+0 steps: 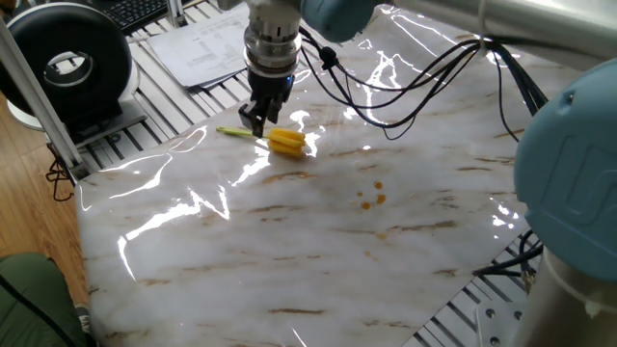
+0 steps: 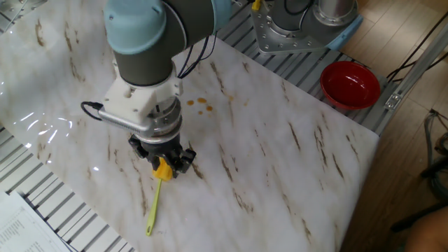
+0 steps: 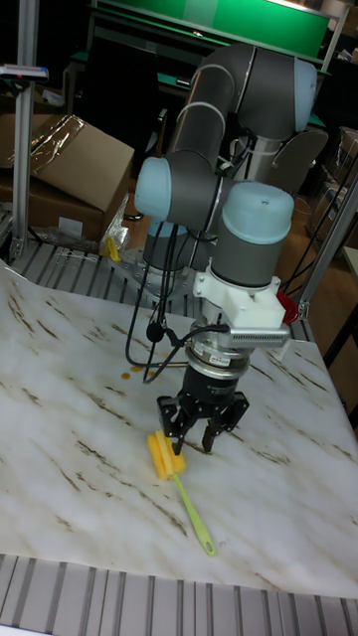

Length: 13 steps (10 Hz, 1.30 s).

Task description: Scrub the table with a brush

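On the table (image 1: 318, 251), the white marble-look slab with brown veins, the brush (image 1: 273, 141) lies flat, its chunky yellow head (image 3: 161, 455) pointing toward the small orange stains (image 1: 370, 198) and its thin pale handle (image 2: 153, 210) running out toward the slab's edge. Right over it hangs the gripper (image 3: 202, 434), pointing straight down, fingers spread apart with nothing between them, the tips low and close to the slab. From the tall fixed view the fingertips sit just beside the yellow head, above the spot where head meets handle; whether they touch the brush, I cannot tell. From the other fixed view the gripper (image 2: 165, 160) covers most of the head, and only a sliver of yellow peeks out beneath the dark fingers, the handle sticking out below toward the grey slatted frame (image 2: 42, 189). From one fixed view the gripper (image 1: 256, 121) stands over the handle just beside the head, black cables (image 1: 415, 77) looping off the arm above the glossy surface. Off past the far corner of the slab a red bowl (image 2: 350, 84) sits on the frame, well apart from the action. Papers (image 1: 202, 48) lie on the slats beyond the brush.
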Each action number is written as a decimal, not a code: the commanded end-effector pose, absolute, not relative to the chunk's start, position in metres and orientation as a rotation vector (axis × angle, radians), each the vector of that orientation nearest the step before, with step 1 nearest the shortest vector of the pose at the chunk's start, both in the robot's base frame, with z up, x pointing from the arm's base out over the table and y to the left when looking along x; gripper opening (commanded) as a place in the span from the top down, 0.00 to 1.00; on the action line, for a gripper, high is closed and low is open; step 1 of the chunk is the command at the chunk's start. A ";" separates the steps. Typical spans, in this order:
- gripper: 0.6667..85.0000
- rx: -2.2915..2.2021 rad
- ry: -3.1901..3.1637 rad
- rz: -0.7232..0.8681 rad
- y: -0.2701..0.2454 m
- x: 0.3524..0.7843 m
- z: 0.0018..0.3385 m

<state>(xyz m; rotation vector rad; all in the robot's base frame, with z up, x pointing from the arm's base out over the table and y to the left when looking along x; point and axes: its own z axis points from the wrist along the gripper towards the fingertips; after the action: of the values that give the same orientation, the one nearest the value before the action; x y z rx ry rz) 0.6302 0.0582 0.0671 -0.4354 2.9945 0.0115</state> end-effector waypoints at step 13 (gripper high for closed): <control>0.40 -0.496 2.970 0.017 0.079 0.677 0.033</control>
<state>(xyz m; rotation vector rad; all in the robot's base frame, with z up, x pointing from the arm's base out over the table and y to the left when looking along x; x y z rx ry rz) 0.6754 0.0790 0.0324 -0.5092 2.9681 0.0120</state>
